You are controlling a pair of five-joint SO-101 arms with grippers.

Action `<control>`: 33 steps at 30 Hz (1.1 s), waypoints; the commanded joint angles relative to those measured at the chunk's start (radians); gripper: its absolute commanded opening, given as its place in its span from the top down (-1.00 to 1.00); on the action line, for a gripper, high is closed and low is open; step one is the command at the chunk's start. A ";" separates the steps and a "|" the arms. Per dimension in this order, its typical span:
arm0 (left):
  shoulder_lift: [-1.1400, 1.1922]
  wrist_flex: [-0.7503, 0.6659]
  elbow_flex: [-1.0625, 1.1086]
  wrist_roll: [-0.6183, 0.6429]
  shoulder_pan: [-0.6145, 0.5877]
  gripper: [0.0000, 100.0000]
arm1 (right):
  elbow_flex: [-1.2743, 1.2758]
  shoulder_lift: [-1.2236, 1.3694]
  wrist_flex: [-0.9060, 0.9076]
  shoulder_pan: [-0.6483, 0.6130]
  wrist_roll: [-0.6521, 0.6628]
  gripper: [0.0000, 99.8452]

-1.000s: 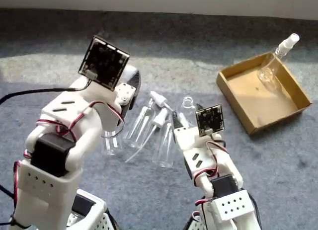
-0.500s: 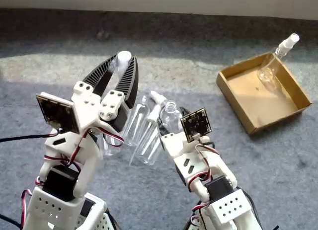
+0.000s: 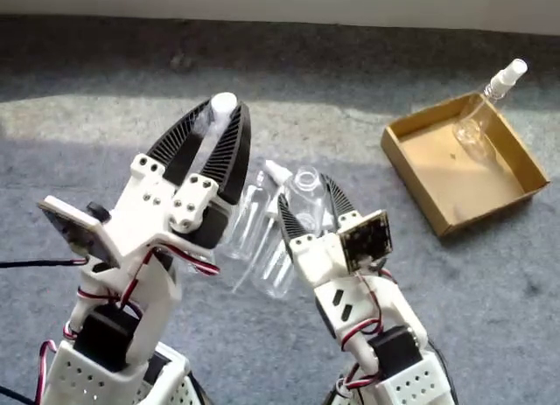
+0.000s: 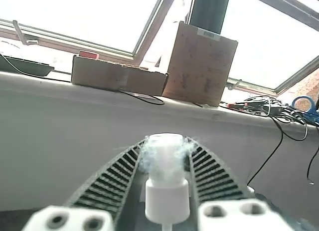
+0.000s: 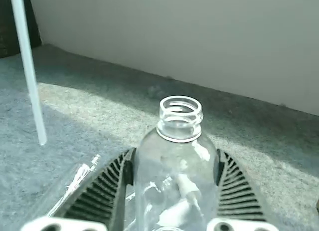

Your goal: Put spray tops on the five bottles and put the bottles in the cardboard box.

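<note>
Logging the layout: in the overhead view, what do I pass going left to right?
left gripper holding a spray top → right gripper holding an open bottle → cardboard box

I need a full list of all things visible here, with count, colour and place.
cardboard box: one, brown, to the robot's right
bottle in box: one, clear, white top on, leaning on the box wall
lying bottles: at least two, clear, between the arms, partly hidden
open bottle: one, clear, in the right tool
spray top: one, white, in the left tool
carpet: one, grey, under everything
left tool: one, black fingers, raised
right tool: one, black fingers, lower
</note>
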 commanded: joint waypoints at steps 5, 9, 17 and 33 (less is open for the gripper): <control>-0.024 -0.167 -0.012 0.031 0.079 0.97 | 0.039 -0.076 0.031 0.012 -0.002 0.71; 0.005 -0.307 -0.012 0.031 0.081 0.97 | 0.048 -0.114 0.031 0.010 -0.002 0.71; 0.194 -0.423 -0.085 0.031 0.148 0.97 | 0.116 -0.114 0.031 0.007 -0.002 0.71; 0.374 -0.428 -0.136 0.023 0.239 0.97 | 0.122 -0.114 0.035 0.012 -0.002 0.71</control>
